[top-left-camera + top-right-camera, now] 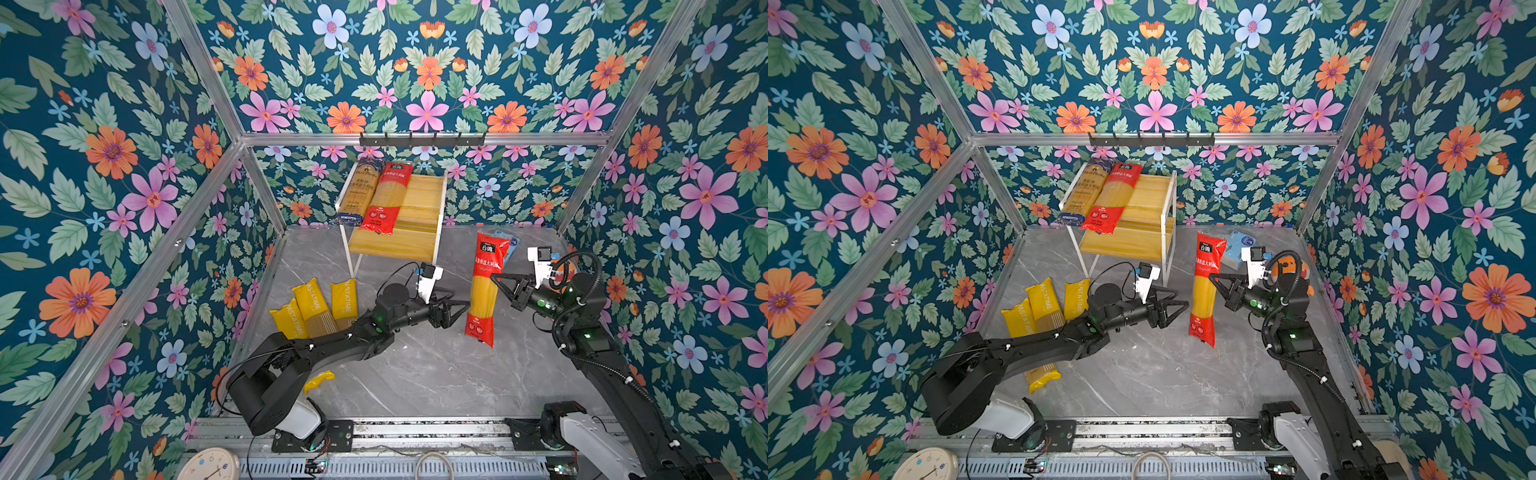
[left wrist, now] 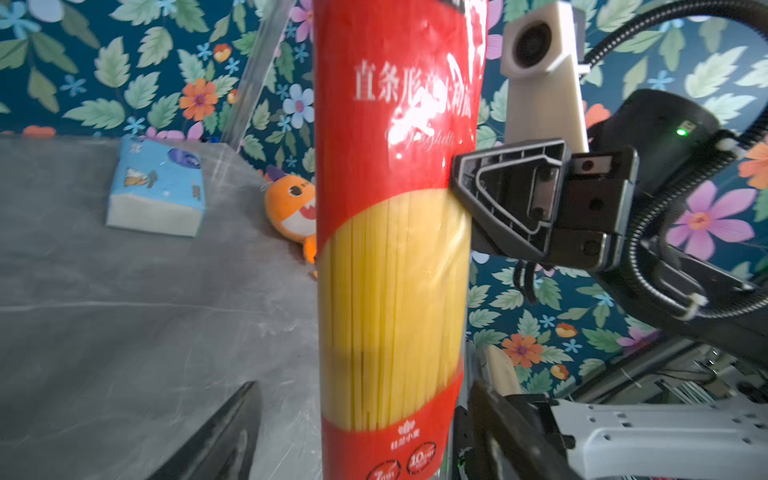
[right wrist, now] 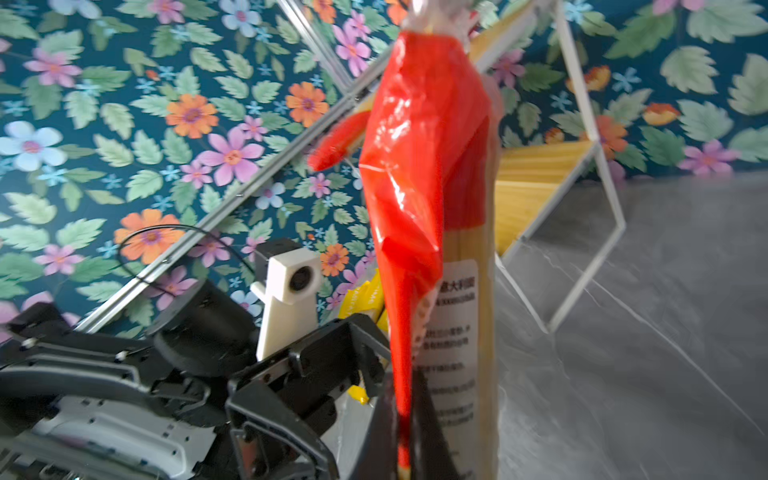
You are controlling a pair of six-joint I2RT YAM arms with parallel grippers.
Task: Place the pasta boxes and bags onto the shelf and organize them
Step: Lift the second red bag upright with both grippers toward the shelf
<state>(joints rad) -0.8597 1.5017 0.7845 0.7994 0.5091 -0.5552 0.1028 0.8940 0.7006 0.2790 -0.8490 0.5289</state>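
A red pasta bag (image 1: 484, 291) (image 1: 1204, 291) hangs upright over the table's right half. My right gripper (image 1: 494, 276) (image 3: 405, 415) is shut on the bag's (image 3: 419, 166) thin red back seam. My left gripper (image 1: 463, 309) (image 2: 365, 432) is open, its fingertips just short of the bag (image 2: 395, 249). On the shelf (image 1: 419, 245) (image 1: 1142, 245) (image 3: 540, 174) at the back, a navy pack (image 1: 359, 191) and a red pack (image 1: 386, 199) lie side by side on the top board's left. Three yellow packs (image 1: 309, 307) (image 1: 1042, 299) lie at the table's left, partly under my left arm.
A blue-and-white tissue pack (image 1: 509, 243) (image 2: 156, 191) and an orange plush toy (image 2: 291, 208) sit at the back right behind the hanging bag. A black hook rail (image 1: 422, 139) runs above the shelf. A round clock (image 1: 212, 465) lies at the front left.
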